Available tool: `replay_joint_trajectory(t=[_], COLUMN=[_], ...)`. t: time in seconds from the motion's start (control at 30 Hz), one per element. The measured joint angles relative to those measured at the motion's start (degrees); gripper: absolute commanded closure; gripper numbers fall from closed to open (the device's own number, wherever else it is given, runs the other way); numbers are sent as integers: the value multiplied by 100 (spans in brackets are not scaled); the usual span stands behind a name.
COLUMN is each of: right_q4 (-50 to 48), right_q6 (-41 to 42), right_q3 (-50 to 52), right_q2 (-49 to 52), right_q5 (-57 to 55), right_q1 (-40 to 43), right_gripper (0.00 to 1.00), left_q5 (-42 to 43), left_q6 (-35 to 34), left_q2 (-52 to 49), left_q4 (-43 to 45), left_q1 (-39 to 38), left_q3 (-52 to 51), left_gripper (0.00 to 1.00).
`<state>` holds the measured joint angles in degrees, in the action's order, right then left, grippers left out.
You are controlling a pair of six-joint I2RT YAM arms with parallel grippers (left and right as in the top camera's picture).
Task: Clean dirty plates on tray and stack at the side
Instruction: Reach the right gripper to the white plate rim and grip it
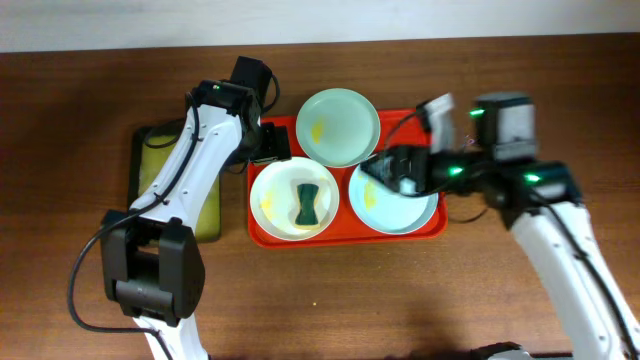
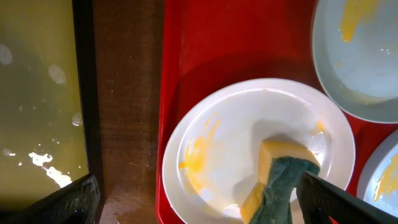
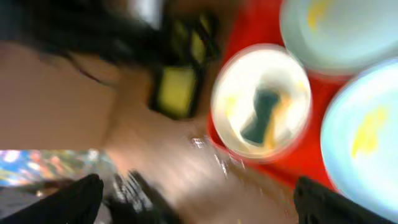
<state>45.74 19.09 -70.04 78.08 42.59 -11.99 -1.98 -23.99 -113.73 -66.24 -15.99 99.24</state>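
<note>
1. Plates [image 1: 338, 128]: three on red tray [image 1: 258, 233]; white plate [image 1: 275, 205] near-left, mint plates [image 1: 405, 212] far-centre and near-right.
2. Tray's long axis runs left-right on wooden bench [image 1: 80, 120].
3. Left hand [image 1: 272, 145] at tray's left rim, right hand [image 1: 395, 170] above its right half; both spread open.

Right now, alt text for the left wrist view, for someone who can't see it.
A white plate smeared yellow sits on the red tray with a green-and-yellow sponge in it. A mint plate lies top right, a yellow-green tray left.
</note>
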Motion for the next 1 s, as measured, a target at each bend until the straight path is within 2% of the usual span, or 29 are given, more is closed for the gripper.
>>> replay_joint_trajectory(t=[0.07,0.17,0.2,0.3,0.4,0.47,0.6,0.67,1.0], right_q4=[758,361,96,-125,-295,-435,-407,-533,-1204], right_q6=[66,131,146,199,688,774,1073,935,573], right_q3=[-229,-422,-446,-450,-455,-481,-481,-481,-481], right_q2=[809,1156,1156,1156,1281,1622,2625,2881,3578], right_q5=[-702,-984,-1021,-1473,-2767,-2994,-3132,-3060,-2946], right_q1=[-356,-356,-400,-763,-1292,-1484,-1587,-1587,-1650], right_gripper=[1,1,17,32,36,47,57,64,66], left_q5=[0,0,0,0,0,0,0,2,0], left_q6=[0,0,0,0,0,0,0,0,0], left_q2=[0,0,0,0,0,0,0,0,0], left_q4=[-2,-7,-7,-13,-20,-20,-22,-22,-20], left_q1=[0,0,0,0,0,0,0,0,-39], left_q3=[0,0,0,0,0,0,0,0,0], left_gripper=[1,1,1,1,0,1,0,0,1])
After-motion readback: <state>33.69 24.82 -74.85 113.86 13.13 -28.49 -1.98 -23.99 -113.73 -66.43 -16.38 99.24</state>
